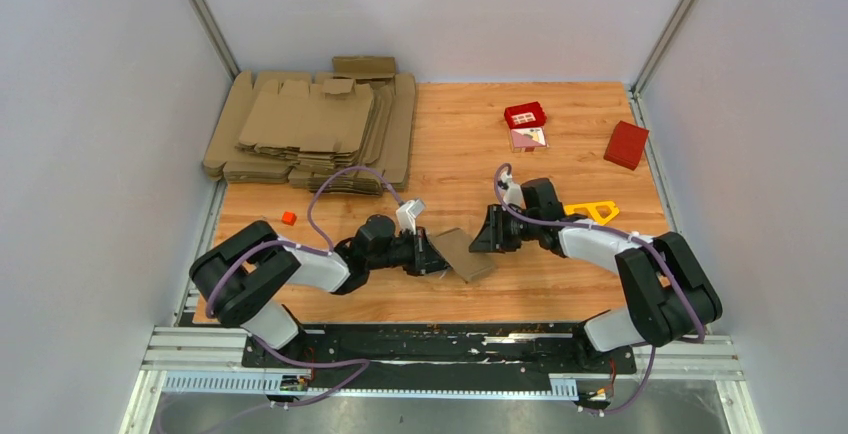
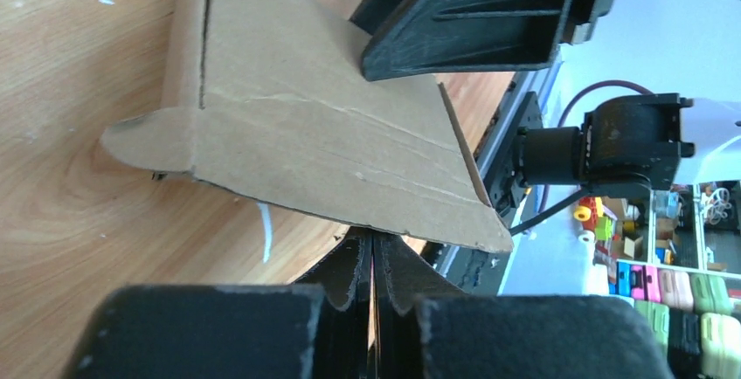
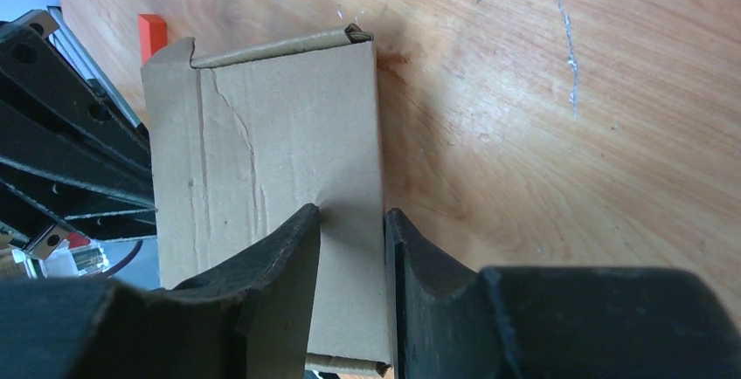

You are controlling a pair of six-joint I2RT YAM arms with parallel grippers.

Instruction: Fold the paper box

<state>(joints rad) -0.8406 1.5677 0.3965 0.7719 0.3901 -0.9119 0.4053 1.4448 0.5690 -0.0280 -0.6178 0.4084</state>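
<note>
The paper box (image 1: 465,254) is a small, partly folded brown cardboard piece lying between the two grippers near the table's front middle. My left gripper (image 1: 430,252) is shut on its left edge. In the left wrist view the jaws (image 2: 374,244) pinch a thin cardboard edge, and the box panel (image 2: 306,134) spreads above them. My right gripper (image 1: 490,232) is at the box's right edge. In the right wrist view its fingers (image 3: 349,222) stand a finger-width apart over the panel (image 3: 262,161). One fingertip (image 3: 301,230) lies on the cardboard and the other is at its edge.
A big pile of flat cardboard blanks (image 1: 310,129) lies at the back left. A red box (image 1: 626,144) and a small red tray (image 1: 525,114) sit at the back right. A yellow triangle (image 1: 593,211) lies beside the right arm. A small orange block (image 1: 288,218) is at the left.
</note>
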